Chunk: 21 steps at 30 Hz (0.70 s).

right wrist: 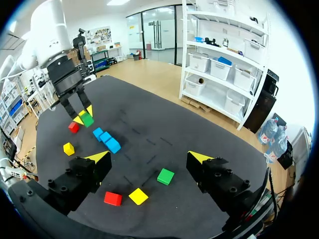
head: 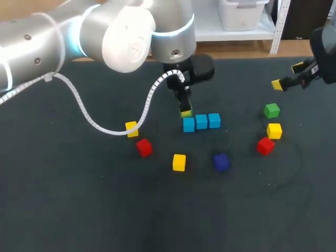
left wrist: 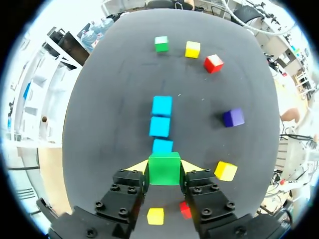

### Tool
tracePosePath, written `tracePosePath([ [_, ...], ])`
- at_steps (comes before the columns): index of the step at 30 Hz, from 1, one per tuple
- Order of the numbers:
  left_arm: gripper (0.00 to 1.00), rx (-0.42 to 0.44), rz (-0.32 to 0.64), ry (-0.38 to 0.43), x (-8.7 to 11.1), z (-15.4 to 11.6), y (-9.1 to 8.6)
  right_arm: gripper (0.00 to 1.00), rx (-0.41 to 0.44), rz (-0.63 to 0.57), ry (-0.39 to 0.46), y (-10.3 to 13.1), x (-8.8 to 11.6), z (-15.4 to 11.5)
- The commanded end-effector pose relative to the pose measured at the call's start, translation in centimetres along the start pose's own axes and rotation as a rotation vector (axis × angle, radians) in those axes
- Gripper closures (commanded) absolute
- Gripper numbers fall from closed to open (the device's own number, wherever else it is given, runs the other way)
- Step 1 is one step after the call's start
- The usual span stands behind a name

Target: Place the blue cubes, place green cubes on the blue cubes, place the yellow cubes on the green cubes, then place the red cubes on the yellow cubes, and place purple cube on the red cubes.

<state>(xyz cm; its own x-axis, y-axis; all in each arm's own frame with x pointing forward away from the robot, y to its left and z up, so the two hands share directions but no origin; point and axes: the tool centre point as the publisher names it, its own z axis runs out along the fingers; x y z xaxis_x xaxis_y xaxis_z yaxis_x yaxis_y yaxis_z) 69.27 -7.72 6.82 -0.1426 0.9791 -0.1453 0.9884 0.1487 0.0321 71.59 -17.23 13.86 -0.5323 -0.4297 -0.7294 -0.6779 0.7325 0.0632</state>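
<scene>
Three blue cubes (head: 201,122) lie in a row at the table's middle. My left gripper (head: 185,106) is shut on a green cube (head: 186,112) and holds it just above the row's left end. In the left wrist view that green cube (left wrist: 164,168) sits between the yellow fingertips (left wrist: 133,167), partly covering the nearest blue cube (left wrist: 162,146). My right gripper (head: 288,76) stands open and empty over the far right of the table. A second green cube (head: 271,110), a yellow cube (head: 274,130) and a red cube (head: 265,145) lie below it.
Left of the row lie a yellow cube (head: 132,129) and a red cube (head: 144,147). In front of the row are another yellow cube (head: 179,162) and the purple cube (head: 221,161). A white cable (head: 100,125) from my left arm droops near the left yellow cube.
</scene>
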Motion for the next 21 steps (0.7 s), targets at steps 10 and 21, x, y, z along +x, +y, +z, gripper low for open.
tracePosePath([
  [10,1.00,0.028,0.042,-0.008,-1.2,1.9,0.3,0.00,0.004,0.001,0.002,0.1,0.0,0.0],
  [21,1.00,0.036,0.053,-0.001,-1.7,3.3,0.7,0.00,0.004,0.001,0.002,0.1,0.0,0.0],
])
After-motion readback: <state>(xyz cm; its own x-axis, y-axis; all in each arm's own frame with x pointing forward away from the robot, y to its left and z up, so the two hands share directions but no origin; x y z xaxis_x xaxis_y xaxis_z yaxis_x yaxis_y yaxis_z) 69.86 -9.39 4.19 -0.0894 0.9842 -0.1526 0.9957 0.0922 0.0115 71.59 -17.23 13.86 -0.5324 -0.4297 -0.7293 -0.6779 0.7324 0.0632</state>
